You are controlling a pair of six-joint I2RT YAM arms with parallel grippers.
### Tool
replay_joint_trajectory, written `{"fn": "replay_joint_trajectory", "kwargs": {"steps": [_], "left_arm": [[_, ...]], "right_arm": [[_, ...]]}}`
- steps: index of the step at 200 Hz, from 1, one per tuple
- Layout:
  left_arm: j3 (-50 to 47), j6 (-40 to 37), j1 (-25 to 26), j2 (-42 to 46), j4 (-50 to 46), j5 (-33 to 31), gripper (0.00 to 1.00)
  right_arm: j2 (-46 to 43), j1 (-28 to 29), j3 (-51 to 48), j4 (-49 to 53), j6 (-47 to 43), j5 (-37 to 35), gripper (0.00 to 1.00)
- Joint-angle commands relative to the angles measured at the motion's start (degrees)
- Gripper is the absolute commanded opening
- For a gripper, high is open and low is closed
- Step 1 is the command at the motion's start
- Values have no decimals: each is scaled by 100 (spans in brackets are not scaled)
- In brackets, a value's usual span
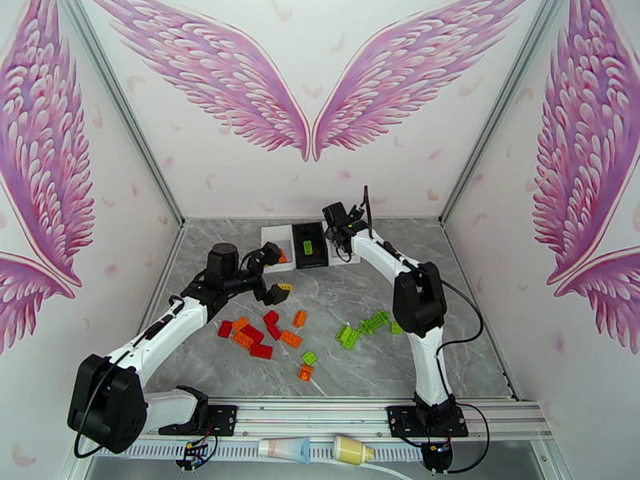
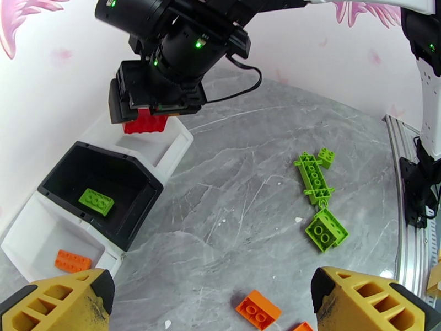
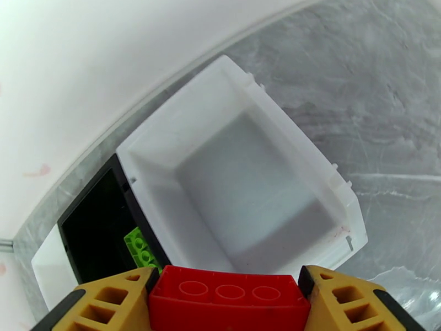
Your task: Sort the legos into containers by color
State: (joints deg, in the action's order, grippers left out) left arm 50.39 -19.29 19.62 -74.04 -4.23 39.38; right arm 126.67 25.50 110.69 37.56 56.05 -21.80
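Observation:
My right gripper (image 3: 229, 296) is shut on a red lego (image 3: 229, 304) and hangs over the right white container (image 3: 248, 188), whose floor is bare. The left wrist view shows the same red lego (image 2: 144, 123) under the right gripper (image 2: 146, 114), just above that container (image 2: 176, 142). The black middle container (image 2: 127, 177) holds one green lego (image 2: 96, 201). An orange lego (image 2: 73, 261) lies in the left white container (image 2: 33, 238). My left gripper (image 1: 276, 274) is open and holds nothing, in front of the containers' left end. Loose red (image 1: 252, 334), orange (image 1: 292, 339) and green legos (image 1: 364, 326) lie on the table.
The containers (image 1: 298, 246) stand against the back wall. The grey marble table is bounded by walls on three sides and a metal rail (image 1: 336, 414) at the near edge. Two small tubes (image 1: 316, 450) lie in front of the rail.

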Motion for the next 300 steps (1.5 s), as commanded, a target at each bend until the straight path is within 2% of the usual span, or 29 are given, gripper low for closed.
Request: {"fn": "replay_joint_trajectory", "kwargs": {"steps": [1, 26, 32, 41, 51, 68, 94, 136, 168, 218, 253, 300], "left_arm": [[188, -127, -26, 83, -189, 68, 99], [209, -202, -59, 74, -248, 116, 99], [209, -219, -63, 75, -253, 123, 99], [219, -249, -79, 87, -259, 135, 99], [238, -288, -90, 88, -275, 149, 99], [252, -336, -107, 75, -289, 167, 99], [291, -356, -116, 30, -247, 217, 99], [392, -369, -116, -56, -214, 372, 99], [542, -345, -93, -89, -538, 562, 99], [783, -891, 2, -202, -851, 609, 99], [1170, -1375, 201, -524, -1299, 813, 99], [1415, -1701, 511, -804, -1511, 782, 99]], "right_arm": [[267, -75, 204, 118, 551, -269, 43], [472, -137, 377, 123, 593, -233, 46], [498, -149, 403, 88, 495, -189, 51], [509, -150, 431, -12, 242, -76, 67], [478, -150, 469, -74, 114, -31, 77], [342, -140, 444, -126, -44, 35, 84], [-17, -133, 183, -113, -30, 69, 90], [-1184, -98, -1054, -16, -7, 113, 92], [-2288, -28, -2313, 546, 55, -3, 90], [-3810, 94, -4305, 1227, 747, 143, 89], [-4314, 258, -5348, 1230, 1165, 743, 90], [-4327, 432, -6009, 959, 1376, 903, 84]]}}
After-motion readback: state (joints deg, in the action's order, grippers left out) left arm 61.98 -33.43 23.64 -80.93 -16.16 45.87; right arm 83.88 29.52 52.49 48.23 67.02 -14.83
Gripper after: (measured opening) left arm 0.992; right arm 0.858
